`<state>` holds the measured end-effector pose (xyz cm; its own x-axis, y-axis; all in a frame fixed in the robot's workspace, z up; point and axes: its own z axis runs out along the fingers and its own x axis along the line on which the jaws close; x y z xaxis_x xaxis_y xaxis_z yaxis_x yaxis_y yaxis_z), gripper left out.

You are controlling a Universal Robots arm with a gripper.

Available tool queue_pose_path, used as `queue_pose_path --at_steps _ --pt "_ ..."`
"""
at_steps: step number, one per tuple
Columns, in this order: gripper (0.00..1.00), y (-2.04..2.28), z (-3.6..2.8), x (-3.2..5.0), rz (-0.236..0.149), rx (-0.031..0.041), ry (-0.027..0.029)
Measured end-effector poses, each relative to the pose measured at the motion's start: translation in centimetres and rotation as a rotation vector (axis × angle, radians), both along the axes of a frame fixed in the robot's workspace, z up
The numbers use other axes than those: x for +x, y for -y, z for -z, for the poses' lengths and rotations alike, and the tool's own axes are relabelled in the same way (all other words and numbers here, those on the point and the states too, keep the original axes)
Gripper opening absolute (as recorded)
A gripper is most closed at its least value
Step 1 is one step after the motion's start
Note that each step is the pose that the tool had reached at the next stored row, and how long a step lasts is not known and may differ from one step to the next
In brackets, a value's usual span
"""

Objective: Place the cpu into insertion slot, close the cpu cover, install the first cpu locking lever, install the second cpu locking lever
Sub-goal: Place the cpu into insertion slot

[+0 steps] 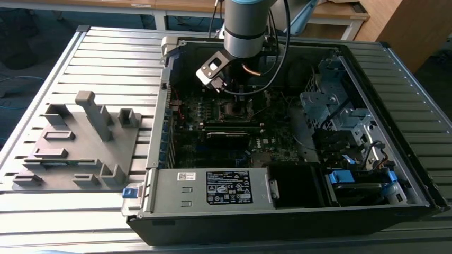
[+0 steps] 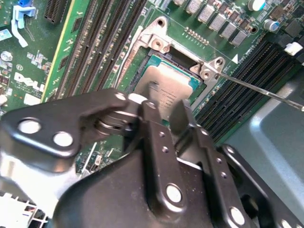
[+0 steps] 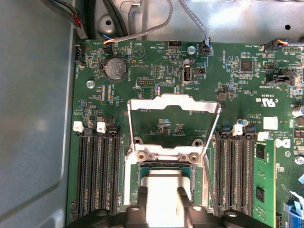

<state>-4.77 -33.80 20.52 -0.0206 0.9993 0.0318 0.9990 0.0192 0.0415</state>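
Hovering right over the cpu (image 2: pixel 168 88): the silver chip lies flat inside the insertion slot (image 3: pixel 141 173), and in both wrist views its edges look square with the socket's dark frame. The cpu cover (image 3: pixel 142 103) stands fully open on its hinge, its window frame laid out over the green board, so nothing covers the chip. A thin locking lever (image 2: pixel 256 89) angles away from the socket's corner, unlatched.

My read is that this is the tail end of the seating step. Doing it well means keeping the chip dead level and giving it no downward shove (the contacts underneath would not forgive one). Any clearing move should run straight along the claw's own axis, so the chip is not dragged off square.

The claw (image 2: pixel 166 109) sits directly above the chip. Its fingers (image 3: pixel 142 199) are parted by a narrow gap with nothing gripped between them. Whether the tips touch the metal top, I cannot tell.

Long black memory slots (image 3: pixel 99 175) flank the socket on both sides. In the exterior view the claw (image 1: pixel 236 98) works toward twelve o'clock from the middle of the computer case (image 1: pixel 282 225). A grey fixture block (image 1: pixel 78 148) rests on the slatted tabletop (image 1: pixel 106 58) at nine o'clock from the case.
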Motion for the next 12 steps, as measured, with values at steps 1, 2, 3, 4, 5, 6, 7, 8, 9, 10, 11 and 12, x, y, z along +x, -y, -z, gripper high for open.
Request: queue_pose_path --at_steps 1,2,3,4,5,6,7,8,9,10,11,12 --pt "0.41 0.00 0.00 0.00 0.000 0.0000 0.0000" --pt "0.41 -0.01 0.00 0.00 0.000 0.0000 0.0000" --pt "0.47 -0.01 0.00 0.00 0.000 0.0000 0.0000" --pt "0.53 -0.01 0.00 0.00 0.000 0.0000 0.0000" --pt "0.53 -0.01 0.00 0.00 0.000 0.0000 0.0001" --pt "0.58 -0.01 0.00 0.00 0.000 0.0000 0.0000" --pt "0.58 -0.01 0.00 0.00 0.000 0.0000 0.0000" --pt "0.65 -0.02 0.00 0.00 0.000 0.0000 0.0000" --pt "0.65 -0.02 0.00 0.00 0.000 0.0000 0.0000" --pt "0.65 -0.02 0.01 0.00 0.000 0.0000 0.0000" --pt "0.65 -0.03 0.07 0.00 0.000 0.0002 0.0001" --pt "0.65 -0.03 0.13 0.00 0.000 -0.0003 0.0000"
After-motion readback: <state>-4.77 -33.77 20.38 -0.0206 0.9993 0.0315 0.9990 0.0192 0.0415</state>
